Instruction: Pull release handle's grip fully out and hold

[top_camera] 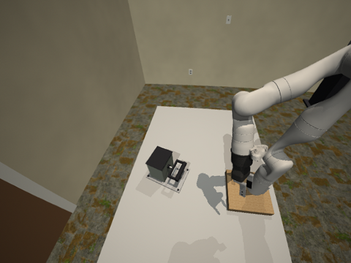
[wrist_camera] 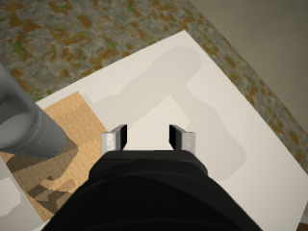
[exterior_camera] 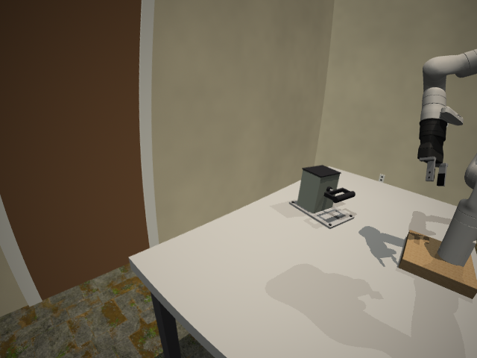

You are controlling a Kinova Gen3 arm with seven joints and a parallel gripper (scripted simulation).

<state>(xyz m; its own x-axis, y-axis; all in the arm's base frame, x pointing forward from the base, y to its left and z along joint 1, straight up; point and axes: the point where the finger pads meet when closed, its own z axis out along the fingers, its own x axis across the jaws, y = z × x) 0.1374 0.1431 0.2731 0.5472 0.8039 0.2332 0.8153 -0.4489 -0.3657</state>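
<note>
The release handle's housing (top_camera: 159,163) is a grey box with a black top, bolted to a light baseplate (top_camera: 172,180) on the white table. Its black grip (top_camera: 179,171) is a level bar on two short arms, sitting close in front of the housing; it also shows in the exterior view (exterior_camera: 340,194). My gripper (top_camera: 244,189) hangs high in the air, pointing down, far to the right of the handle and above the arm's wooden base. It is open and empty, as the exterior view (exterior_camera: 436,175) and the wrist view (wrist_camera: 148,137) both show. The handle is not in the wrist view.
A tan wooden base plate (top_camera: 249,196) carries my arm's foot at the table's right side. The table's edges are near it on the right. Walls stand behind the table.
</note>
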